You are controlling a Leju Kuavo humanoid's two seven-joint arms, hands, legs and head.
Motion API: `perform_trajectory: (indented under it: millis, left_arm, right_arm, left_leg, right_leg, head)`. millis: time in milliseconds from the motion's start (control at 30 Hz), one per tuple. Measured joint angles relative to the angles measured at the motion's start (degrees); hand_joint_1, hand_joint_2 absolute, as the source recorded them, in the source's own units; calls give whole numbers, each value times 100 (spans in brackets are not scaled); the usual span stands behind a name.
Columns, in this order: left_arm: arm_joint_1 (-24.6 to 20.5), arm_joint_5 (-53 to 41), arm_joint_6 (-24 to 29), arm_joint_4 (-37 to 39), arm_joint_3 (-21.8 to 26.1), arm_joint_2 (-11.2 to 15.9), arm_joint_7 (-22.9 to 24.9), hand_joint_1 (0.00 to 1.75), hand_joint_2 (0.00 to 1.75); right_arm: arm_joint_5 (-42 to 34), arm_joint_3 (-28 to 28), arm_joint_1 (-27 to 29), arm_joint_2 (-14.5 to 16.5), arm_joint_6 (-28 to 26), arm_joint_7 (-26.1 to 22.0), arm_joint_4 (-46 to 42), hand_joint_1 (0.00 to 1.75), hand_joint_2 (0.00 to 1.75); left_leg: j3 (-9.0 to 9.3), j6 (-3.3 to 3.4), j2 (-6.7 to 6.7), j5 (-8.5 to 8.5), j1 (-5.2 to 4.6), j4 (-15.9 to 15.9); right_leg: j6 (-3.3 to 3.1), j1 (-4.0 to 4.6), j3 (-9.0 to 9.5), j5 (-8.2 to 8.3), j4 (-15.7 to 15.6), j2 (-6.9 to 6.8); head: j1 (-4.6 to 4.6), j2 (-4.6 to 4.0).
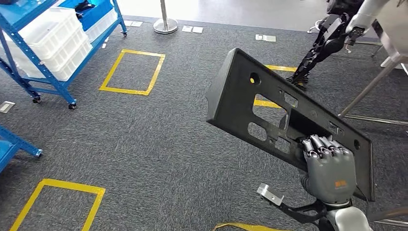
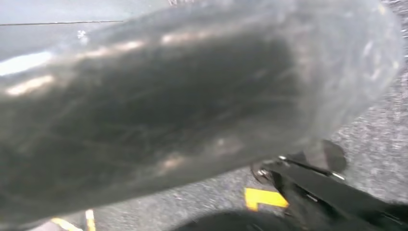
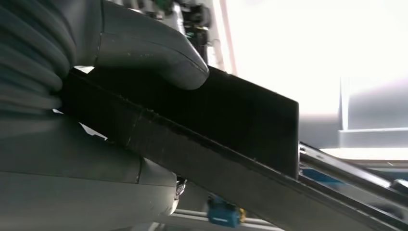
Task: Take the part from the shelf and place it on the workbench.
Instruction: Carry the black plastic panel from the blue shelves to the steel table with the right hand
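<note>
1. The right hand (image 1: 329, 166) enters the head view at 5 o'clock and grips the part (image 1: 250, 96), a flat black plastic panel with round holes and rectangular cutouts.
2. Its fingers (image 1: 323, 145) hook through a long opening in the panel's lower right section, so the hand is clamped on the part, not spread.
3. From the hand the part stretches toward 10 o'clock, tilted, its far corner highest and the near edge just past the wrist at 4 o'clock. It is held in the air above the grey carpet (image 1: 159, 139), touching nothing else.
4. In the right wrist view the thick grey thumb (image 3: 159, 53) presses on the part's dark face (image 3: 240, 120), with the part's rough edge running away from the hand.
5. The left wrist view shows a blurred dark surface close to the lens; whether the left hand is spread or closed cannot be told.
6. A blue shelf (image 1: 48, 45) with white bins (image 1: 50, 33) stands at 10 o'clock, well apart from the part.
7. Yellow tape rectangles (image 1: 132, 72) mark the carpet at 11 and 7 o'clock.
8. Another robot's dark legs stand at 2 o'clock.
</note>
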Motion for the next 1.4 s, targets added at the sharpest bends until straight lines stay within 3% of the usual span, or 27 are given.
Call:
perform_trajectory:
  millis: [33,67,133,200,267,300,367,433,500,533,567,633,667,733,800,867,933,1000,1033,1067,1133,1167,1233,1300,1367,1400]
  left_arm:
    - [14,6,-2,6,-2,11,60,0,0]
    - [26,18,-2,11,-3,24,111,0,0]
    - [43,40,0,32,-4,53,202,0,0]
    - [36,17,8,49,-9,75,265,0,0]
    - [11,-37,25,49,-21,79,288,0,0]
    - [4,-47,33,44,-26,76,270,0,0]
    - [15,-1,27,35,-28,75,184,0,0]
    - [33,77,2,33,-26,77,101,0,0]
    - [36,108,-28,33,-26,76,65,0,0]
    - [36,112,-50,33,-26,72,59,0,0]
    - [35,102,-86,33,-26,67,58,0,0]
    - [35,55,-146,34,-27,82,98,0,0]
    - [37,36,-164,35,-28,93,133,0,0]
    - [39,110,-175,37,-21,122,192,0,0]
    - [36,255,-186,35,8,106,151,0,0]
    - [39,303,-186,33,31,89,79,0,0]
    - [43,252,-182,35,31,76,88,0,0]
    - [45,190,-182,39,25,68,145,0,0]
    - [48,175,-183,39,22,68,158,0,0]
    - [53,170,-187,39,20,66,125,0,0]
    - [62,176,-194,40,18,63,2,0,0]
    - [62,176,-187,42,17,60,-23,0,0]
    - [43,160,-159,46,15,57,55,0,0]
    - [21,139,-152,46,12,56,123,0,0]
    - [34,128,-161,46,9,57,137,0,0]
    - [44,126,-164,46,8,60,140,0,0]
  right_arm:
    - [15,-56,147,5,-52,-2,-25,175,175]
    - [31,-99,263,10,-85,-1,-43,175,175]
    - [48,-168,422,17,-137,18,-71,175,175]
    - [34,-224,529,21,-157,47,-91,175,175]
    - [32,-274,657,21,-151,86,-131,175,175]
    - [45,-302,739,17,-146,115,-169,175,175]
    - [79,-362,882,-5,-140,190,-261,175,175]
    - [95,-430,991,-32,-139,251,-342,175,175]
    - [95,-475,1088,-47,-139,280,-387,175,175]
    - [91,-489,1128,-49,-139,289,-399,175,175]
    - [87,-503,1163,-50,-139,296,-415,175,175]
    - [89,-533,1211,-50,-135,302,-448,175,175]
    - [102,-545,1227,-52,-125,303,-466,175,175]
    - [140,-543,1232,-50,-84,303,-486,175,175]
    - [178,-496,1197,-38,-12,303,-493,175,175]
    - [242,-403,1095,-21,61,308,-487,175,175]
    - [333,-287,950,-3,115,338,-464,175,175]
    - [435,-183,844,11,168,403,-433,175,175]
    - [490,-149,824,14,187,446,-423,175,175]
    - [561,-127,817,11,196,501,-418,175,175]
    - [679,-121,825,-15,216,615,-455,175,175]
    - [707,-128,833,-34,258,670,-497,175,175]
    - [677,-149,891,-60,345,744,-580,175,175]
    - [648,-160,997,-69,365,773,-617,175,175]
    - [645,-172,1071,-80,356,778,-632,175,175]
    - [645,-178,1084,-87,355,779,-638,175,175]
  left_leg:
    - [2,23,-16,111,-6,-48]
    - [107,56,-49,320,-11,-316]
    - [430,153,-252,750,-20,-1092]
    - [617,204,-404,886,-45,-1532]
    - [656,220,-343,873,-80,-1618]
    - [681,241,-288,891,-79,-1660]
    - [747,283,-163,929,-51,-1753]
    - [777,303,-28,929,-41,-1786]
    - [781,292,111,909,-35,-1786]
    - [787,275,173,896,-26,-1786]
    - [802,248,232,878,-11,-1785]
    - [852,163,332,821,-8,-1775]
    - [877,111,376,782,-20,-1771]
    - [939,27,474,721,-58,-1792]
    - [1008,-21,559,684,-25,-1823]
    - [941,-32,407,495,18,-1595]
    - [592,4,126,102,11,-868]
    - [177,60,4,-133,-23,-141]
    - [84,98,-15,-79,-40,-44]
    - [104,144,-34,101,-61,-192]
    - [360,242,-196,602,-103,-913]
    - [496,270,-297,774,-115,-1266]
    - [616,281,-408,861,-138,-1581]
    - [656,289,-310,865,-146,-1650]
    - [735,330,-184,899,-128,-1725]
    - [769,349,-116,912,-115,-1755]
  right_leg:
    - [-10,17,25,-10,1,87]
    - [-18,29,52,-18,1,177]
    - [-12,48,87,-40,7,346]
    - [35,34,67,-52,9,478]
    - [106,1,21,-44,1,587]
    - [131,-8,-8,-53,31,555]
    - [146,9,-177,-191,331,305]
    - [140,-1,-562,-481,1044,22]
    - [197,-51,-893,-645,1610,-55]
    - [260,-84,-903,-601,1599,-76]
    - [342,-120,-777,-477,1348,-114]
    - [506,-184,-318,-178,532,-356]
    - [525,-188,-124,-77,218,-470]
    - [436,-161,17,-26,20,-549]
    - [309,-148,26,-21,17,-402]
    - [222,-150,31,-14,9,-277]
    - [141,-117,36,-20,6,-168]
    - [81,-53,48,-34,8,-42]
    - [62,-24,65,-42,9,26]
    - [48,-3,90,-53,10,99]
    - [29,16,147,-80,12,229]
    - [32,31,158,-94,17,289]
    - [68,34,135,-103,20,390]
    - [113,16,99,-108,38,466]
    - [134,22,-12,-215,265,292]
    - [133,25,-142,-340,535,152]
  head:
    - [-1,0]
    - [-4,0]
    - [-3,0]
    - [1,0]
    - [-1,0]
    - [0,0]
    - [12,0]
    - [20,0]
    - [21,0]
    - [22,0]
    - [22,0]
    - [35,0]
    - [40,0]
    - [24,0]
    - [-8,0]
    - [-19,0]
    - [-32,0]
    - [-37,0]
    - [-36,0]
    - [-34,0]
    - [-32,0]
    - [-30,0]
    - [-30,0]
    - [-31,0]
    - [-19,0]
    - [-14,0]
